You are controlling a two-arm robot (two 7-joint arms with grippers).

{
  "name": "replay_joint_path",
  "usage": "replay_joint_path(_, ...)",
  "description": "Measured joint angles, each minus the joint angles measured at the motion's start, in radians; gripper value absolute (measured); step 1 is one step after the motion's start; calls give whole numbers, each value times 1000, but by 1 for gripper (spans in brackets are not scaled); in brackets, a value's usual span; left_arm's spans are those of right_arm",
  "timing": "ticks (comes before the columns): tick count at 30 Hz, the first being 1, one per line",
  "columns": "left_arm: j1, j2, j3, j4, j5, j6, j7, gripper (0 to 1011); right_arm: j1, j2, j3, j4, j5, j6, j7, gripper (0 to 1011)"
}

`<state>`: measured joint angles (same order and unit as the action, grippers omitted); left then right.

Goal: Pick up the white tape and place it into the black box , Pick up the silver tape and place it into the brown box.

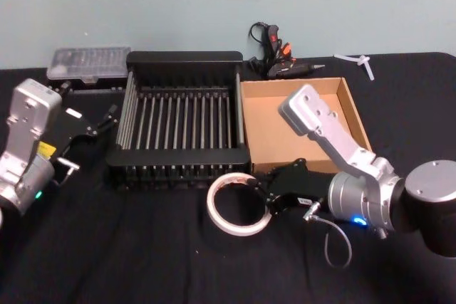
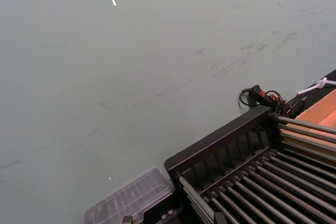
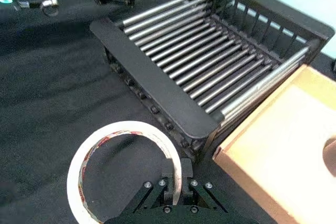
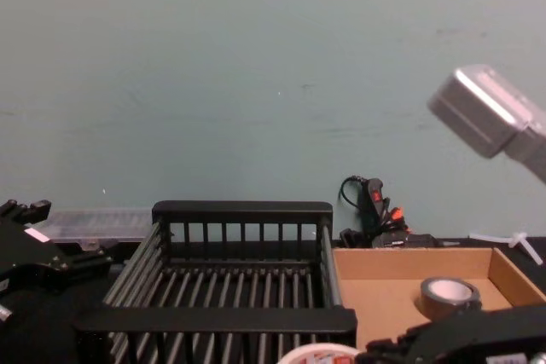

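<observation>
My right gripper pinches the white tape across its thin, light, flexible wall; my left gripper idles, fingers spread.

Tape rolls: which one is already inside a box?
The silver tape, lying in the brown box. The white tape is in the air, held by the right gripper.

A black-clothed table carries the black box and brown box.
</observation>
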<state>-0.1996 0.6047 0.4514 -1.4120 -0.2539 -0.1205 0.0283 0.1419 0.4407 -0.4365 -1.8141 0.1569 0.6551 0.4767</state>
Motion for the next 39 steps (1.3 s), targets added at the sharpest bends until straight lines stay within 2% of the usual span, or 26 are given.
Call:
replay_joint_path(8,0,0,0,0,0,0,0,1001,0,15,12,-28,23,-25,-10,98)
replay_joint_path(16,0,0,0,0,0,0,0,1001,30,12,21,-18,42,-61,-26,98)
replay_joint_path(26,0,0,0,0,0,0,0,1001,107,-33,15,80,54,-139,-54,98)
replay_joint_path(39,0,0,0,0,0,0,0,1001,233,-121,-12,266,47,-221,-93,98)
